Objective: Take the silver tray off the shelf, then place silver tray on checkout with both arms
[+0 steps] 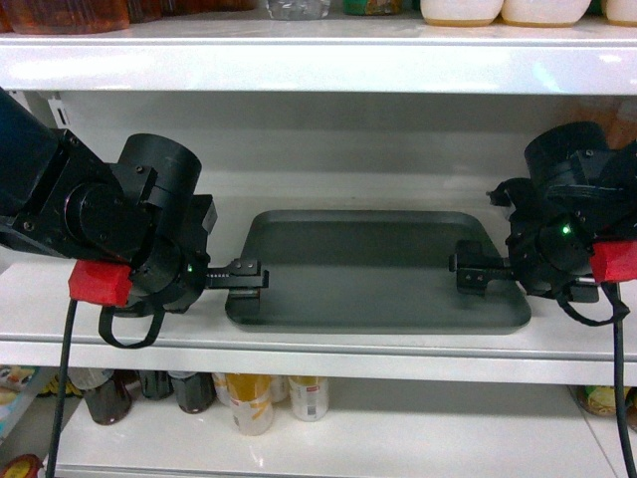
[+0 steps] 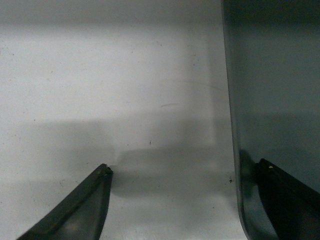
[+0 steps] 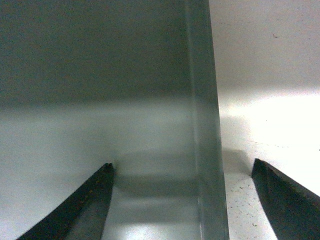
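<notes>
**Ana:** Two grippers, one at each short end of the silver tray (image 1: 378,269), which lies flat on the shelf (image 1: 318,339). Neither has it yet.

**Ben:** How do the fingers stand?

**Ana:** Spread wide on both. In the left wrist view the left gripper (image 2: 185,172) straddles the tray's edge: one finger over the bare shelf board, the other over the tray floor. The right gripper (image 3: 182,167) does the same across the raised rim, one finger inside the tray and one outside it.

**Ben:** So the step is closing on the rim, then lifting together?

**Ana:** That is my reading. Before closing, I would check that each gripper reaches far enough over the rim to bite on it squarely; a pinch on the very lip would likely slip, since the metal looks smooth.

**Ben:** And the lift?

**Ana:** Both arms should rise at the same rate and keep the tray level. The shelf above sits close overhead, so a low lift and a straight pull outward seems safer than a high one. Uneven pulling could twist the tray in the grip.
</notes>
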### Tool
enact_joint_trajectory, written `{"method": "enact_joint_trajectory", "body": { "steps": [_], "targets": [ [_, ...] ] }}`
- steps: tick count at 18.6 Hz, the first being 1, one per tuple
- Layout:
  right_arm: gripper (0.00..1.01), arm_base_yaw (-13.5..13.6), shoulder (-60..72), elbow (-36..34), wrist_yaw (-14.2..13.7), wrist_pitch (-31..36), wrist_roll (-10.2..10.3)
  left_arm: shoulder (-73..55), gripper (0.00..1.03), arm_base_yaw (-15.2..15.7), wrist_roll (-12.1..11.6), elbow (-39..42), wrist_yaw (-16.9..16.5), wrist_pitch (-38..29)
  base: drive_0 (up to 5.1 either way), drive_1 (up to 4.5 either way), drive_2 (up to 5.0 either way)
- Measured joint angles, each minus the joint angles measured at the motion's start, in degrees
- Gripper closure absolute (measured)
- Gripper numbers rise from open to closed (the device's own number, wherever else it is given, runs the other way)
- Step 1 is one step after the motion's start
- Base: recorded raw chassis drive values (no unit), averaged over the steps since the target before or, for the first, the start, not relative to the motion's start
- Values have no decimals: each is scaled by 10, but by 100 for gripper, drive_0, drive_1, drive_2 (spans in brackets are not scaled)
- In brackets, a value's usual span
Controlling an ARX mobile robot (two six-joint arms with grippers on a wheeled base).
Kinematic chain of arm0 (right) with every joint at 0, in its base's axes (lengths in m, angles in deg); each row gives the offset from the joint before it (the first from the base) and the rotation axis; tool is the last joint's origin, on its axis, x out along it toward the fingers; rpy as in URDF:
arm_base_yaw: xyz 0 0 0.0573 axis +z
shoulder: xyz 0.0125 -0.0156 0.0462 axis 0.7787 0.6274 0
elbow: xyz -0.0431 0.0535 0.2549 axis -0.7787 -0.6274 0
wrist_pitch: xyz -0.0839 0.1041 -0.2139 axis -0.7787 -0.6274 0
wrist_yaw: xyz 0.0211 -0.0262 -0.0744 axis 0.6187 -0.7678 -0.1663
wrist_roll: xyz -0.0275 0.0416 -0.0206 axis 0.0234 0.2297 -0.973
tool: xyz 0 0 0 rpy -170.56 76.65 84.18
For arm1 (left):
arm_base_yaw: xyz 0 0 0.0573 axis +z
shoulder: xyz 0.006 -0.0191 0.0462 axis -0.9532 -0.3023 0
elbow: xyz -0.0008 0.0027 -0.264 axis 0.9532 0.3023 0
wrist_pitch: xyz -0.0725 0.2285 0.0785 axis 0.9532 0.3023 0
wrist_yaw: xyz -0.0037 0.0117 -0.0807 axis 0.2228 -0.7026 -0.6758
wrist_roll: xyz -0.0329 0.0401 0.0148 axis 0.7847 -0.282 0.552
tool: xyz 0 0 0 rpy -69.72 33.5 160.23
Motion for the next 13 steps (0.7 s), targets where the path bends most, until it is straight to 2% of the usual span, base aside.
{"method": "enact_joint_trajectory", "body": {
  "steps": [1, 4, 6, 10, 11, 12, 13],
  "targets": [
    [23, 0, 2, 3, 0, -1, -1, 0, 24, 0, 2, 0, -5, 3, 0, 0, 0],
    [36, 1, 5, 5, 1, 0, -2, 0, 36, 1, 4, 1, -14, 1, 0, 0, 0],
    [50, 7, 5, 3, -4, 0, -2, 0, 50, 3, 10, 6, -23, -2, 0, 0, 0],
    [67, 7, 4, -5, -10, 5, -2, 1, 68, 5, 20, 11, -33, -4, 0, 0, 0],
    [84, 7, -3, -19, -14, 14, -2, 6, 85, 5, 31, 23, -42, -12, 0, 0, 0],
    [96, 6, -12, -39, -15, 33, -6, 11, 99, 4, 39, 33, -46, -22, 0, 0, 0],
    [98, 6, -22, -61, -10, 51, -8, 16, 101, 7, 49, 45, -49, -31, 0, 0, 0]
  ]
}}
